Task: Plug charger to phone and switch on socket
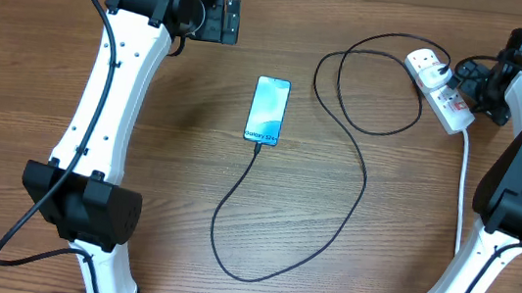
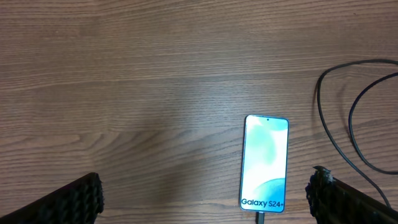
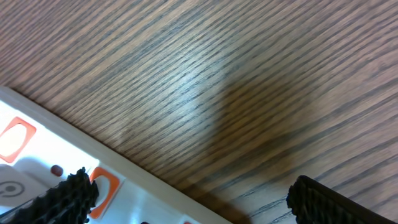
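Observation:
The phone (image 1: 267, 110) lies flat mid-table, teal screen up, with "Galaxy S24+" text at its near edge. It also shows in the left wrist view (image 2: 265, 163). The charger, a thin black cable (image 1: 353, 206), has its tip in the phone's near edge (image 2: 261, 218). It loops over the table and runs up to the far end of the white socket strip (image 1: 442, 90). My left gripper (image 1: 224, 19) is open and empty, raised to the far left of the phone (image 2: 205, 205). My right gripper (image 1: 465, 83) is open over the socket's near end. One finger is by an orange-red switch (image 3: 102, 186).
The socket's thick white cord (image 1: 462, 189) runs down the right side past the right arm's base. The black cable's large loops (image 1: 237, 267) cover the table's middle and near part. Bare wood lies left of the phone (image 1: 193, 139).

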Robot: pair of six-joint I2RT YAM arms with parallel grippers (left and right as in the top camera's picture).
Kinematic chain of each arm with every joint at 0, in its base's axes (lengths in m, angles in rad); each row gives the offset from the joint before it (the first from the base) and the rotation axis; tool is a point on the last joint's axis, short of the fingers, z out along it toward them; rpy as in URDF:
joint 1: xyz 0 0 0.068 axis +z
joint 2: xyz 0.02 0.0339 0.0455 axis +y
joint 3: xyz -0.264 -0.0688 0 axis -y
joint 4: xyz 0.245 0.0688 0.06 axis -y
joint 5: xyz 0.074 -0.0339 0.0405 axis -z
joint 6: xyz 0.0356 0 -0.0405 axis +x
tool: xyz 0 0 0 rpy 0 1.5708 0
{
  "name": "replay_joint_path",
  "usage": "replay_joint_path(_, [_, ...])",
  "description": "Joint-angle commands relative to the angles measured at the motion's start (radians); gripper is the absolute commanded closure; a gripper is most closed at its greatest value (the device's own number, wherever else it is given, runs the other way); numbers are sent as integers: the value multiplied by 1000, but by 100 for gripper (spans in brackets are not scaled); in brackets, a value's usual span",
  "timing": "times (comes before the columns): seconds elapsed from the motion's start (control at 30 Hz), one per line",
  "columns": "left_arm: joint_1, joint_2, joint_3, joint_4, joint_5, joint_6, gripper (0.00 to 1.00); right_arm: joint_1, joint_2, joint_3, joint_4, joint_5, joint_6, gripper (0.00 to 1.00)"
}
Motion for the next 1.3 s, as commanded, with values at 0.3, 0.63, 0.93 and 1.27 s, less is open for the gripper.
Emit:
replay_joint_path(0.3, [5, 7, -3, 0, -13, 8, 0, 3, 36, 7, -40, -79, -9, 0])
replay_joint_path(0.63, [5, 7, -3, 0, -13, 8, 0, 2, 66, 0, -24, -74, -8, 0])
replay_joint_path(0.93, [5, 7, -3, 0, -13, 8, 0, -14, 48, 76, -115, -82, -9, 0])
replay_joint_path(1.27, [5, 7, -3, 0, -13, 8, 0, -23, 19, 238, -192, -8, 0, 0])
